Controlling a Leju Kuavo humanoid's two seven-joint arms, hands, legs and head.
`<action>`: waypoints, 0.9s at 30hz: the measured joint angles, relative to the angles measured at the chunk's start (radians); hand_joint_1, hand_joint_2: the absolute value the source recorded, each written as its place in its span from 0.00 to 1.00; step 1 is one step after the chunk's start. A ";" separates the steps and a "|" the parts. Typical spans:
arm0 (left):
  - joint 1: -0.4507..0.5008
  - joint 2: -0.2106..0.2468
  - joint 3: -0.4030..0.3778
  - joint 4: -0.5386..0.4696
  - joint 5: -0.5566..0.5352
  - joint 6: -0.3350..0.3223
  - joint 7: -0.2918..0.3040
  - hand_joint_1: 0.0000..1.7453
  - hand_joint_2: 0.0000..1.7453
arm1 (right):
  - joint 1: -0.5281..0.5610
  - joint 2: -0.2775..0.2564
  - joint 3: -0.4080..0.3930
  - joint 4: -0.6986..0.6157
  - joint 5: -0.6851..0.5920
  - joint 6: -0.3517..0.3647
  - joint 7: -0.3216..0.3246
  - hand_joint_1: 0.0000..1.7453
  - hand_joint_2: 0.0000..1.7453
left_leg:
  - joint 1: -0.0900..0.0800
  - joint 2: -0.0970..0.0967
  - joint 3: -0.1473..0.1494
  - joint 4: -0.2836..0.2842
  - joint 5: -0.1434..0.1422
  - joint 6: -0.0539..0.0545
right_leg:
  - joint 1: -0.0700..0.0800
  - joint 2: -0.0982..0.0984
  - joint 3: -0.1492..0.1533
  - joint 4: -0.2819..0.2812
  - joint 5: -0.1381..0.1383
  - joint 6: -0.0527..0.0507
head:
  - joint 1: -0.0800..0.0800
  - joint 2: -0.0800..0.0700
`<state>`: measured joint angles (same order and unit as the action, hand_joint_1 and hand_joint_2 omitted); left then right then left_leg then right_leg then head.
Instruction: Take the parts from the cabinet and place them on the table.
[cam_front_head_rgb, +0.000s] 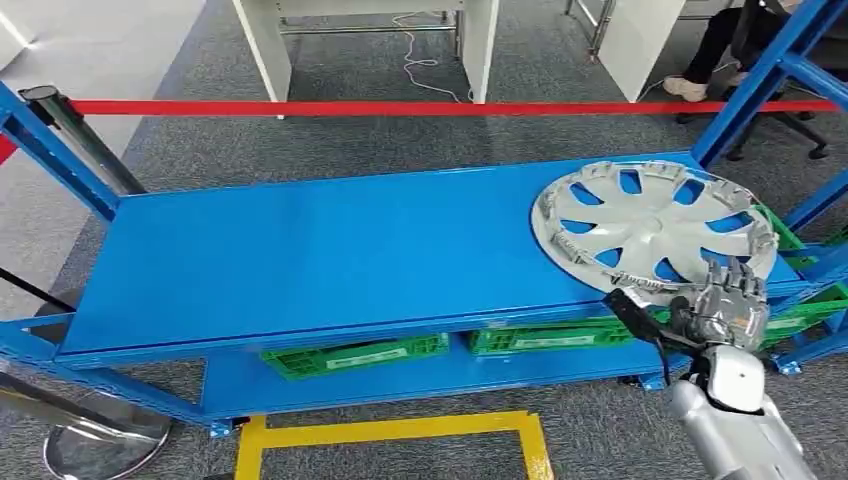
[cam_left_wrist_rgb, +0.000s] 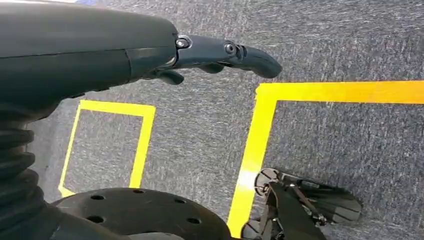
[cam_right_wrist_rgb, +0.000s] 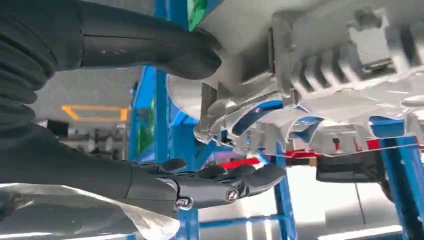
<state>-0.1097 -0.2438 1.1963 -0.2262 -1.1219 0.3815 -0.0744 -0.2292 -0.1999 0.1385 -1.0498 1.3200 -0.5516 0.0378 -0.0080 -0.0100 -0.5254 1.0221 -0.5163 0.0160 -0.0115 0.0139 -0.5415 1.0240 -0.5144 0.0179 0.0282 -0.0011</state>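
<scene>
Right robot hand (cam_front_head_rgb: 728, 300) at hubcap's (cam_front_head_rgb: 655, 222) near rim, atop blue shelf (cam_front_head_rgb: 300, 250).

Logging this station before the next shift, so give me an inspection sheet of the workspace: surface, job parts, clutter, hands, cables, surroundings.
Surface: blue shelf top, bare apart from one part at its right end.
Job's things: silver hubcap lying at the shelf's right end, its near edge at the front lip.
Clutter: green crates on the lower shelf.
Hands: right hand at the hubcap's near rim, thumb above and fingers below; firm grip cannot be told. Left hand hangs over the carpet, holding nothing.
Cables: white cable on the floor behind.
Surroundings: red barrier tape, yellow floor marking, seated person.
</scene>
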 joint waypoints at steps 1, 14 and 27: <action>0.000 0.000 0.000 0.000 0.000 0.000 0.000 0.00 1.00 | 0.001 0.000 0.000 0.000 -0.011 -0.005 -0.009 0.00 1.00 | 0.000 0.000 0.000 0.000 0.000 0.000 | 0.000 0.000 0.000 0.000 0.000 0.000 | 0.000 0.000; 0.000 -0.002 -0.006 0.000 -0.006 0.000 0.000 0.00 1.00 | 0.069 0.040 0.032 -0.150 -0.033 -0.107 -0.066 0.00 1.00 | 0.000 0.000 -0.002 0.000 0.000 0.000 | 0.000 -0.001 -0.001 0.000 -0.001 0.000 | 0.000 0.000; 0.000 -0.002 -0.006 0.000 -0.001 0.001 -0.002 0.00 1.00 | 0.081 0.050 0.051 -0.169 0.045 -0.087 0.003 0.00 1.00 | 0.000 0.000 -0.002 0.000 0.000 0.000 | 0.000 -0.001 -0.002 0.000 -0.001 0.000 | 0.000 0.000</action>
<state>-0.1098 -0.2457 1.1906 -0.2262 -1.1231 0.3822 -0.0763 -0.1479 -0.1503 0.1896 -1.2192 1.3653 -0.6386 0.0405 -0.0080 -0.0101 -0.5274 1.0219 -0.5164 0.0160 -0.0115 0.0130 -0.5432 1.0240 -0.5152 0.0178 0.0278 -0.0011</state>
